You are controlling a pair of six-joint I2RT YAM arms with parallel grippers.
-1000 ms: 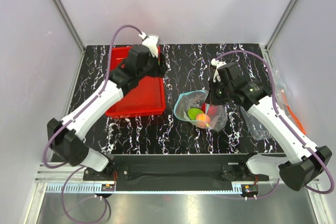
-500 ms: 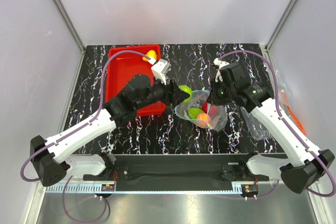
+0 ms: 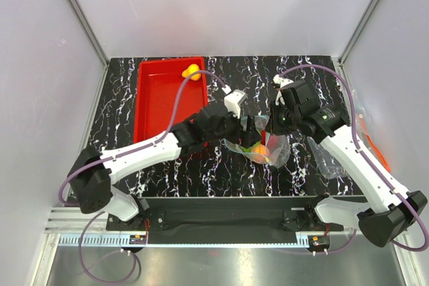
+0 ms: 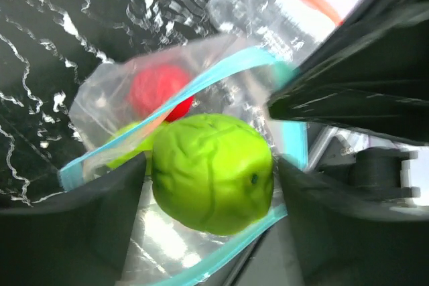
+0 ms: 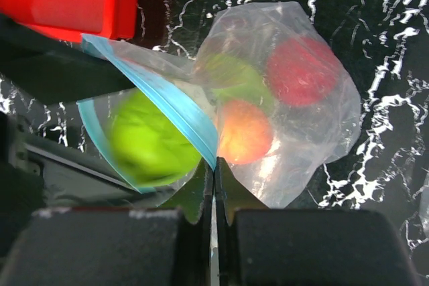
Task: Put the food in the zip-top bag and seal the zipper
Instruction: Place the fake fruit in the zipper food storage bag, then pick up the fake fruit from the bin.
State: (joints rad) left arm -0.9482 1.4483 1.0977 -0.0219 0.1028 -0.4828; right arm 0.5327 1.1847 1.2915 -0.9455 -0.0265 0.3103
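The zip-top bag [image 3: 275,152] lies mid-table with its mouth held up. My right gripper [image 5: 214,162] is shut on its light-blue zipper [image 5: 174,98] edge. Inside the bag lie a red apple [image 5: 301,72], a peach [image 5: 244,132] and a green piece [image 5: 231,78]. My left gripper [image 4: 211,165] hovers at the bag's mouth, open. A second green fruit [image 4: 211,172] sits between its fingers [image 4: 80,219] with a thin gap on each side. In the right wrist view that fruit [image 5: 151,142] is blurred within the mouth's blue loop. The yellow pear [image 3: 192,72] rests in the red tray [image 3: 157,98].
The red tray takes the back left of the black marbled table. Other clear plastic with an orange-red strip [image 3: 365,132] lies by the right wall. Both arms crowd the bag from left and right.
My left arm swung from the red tray to the bag's mouth carrying the green fruit, and its jaws have widened around it. The right gripper kept its hold.
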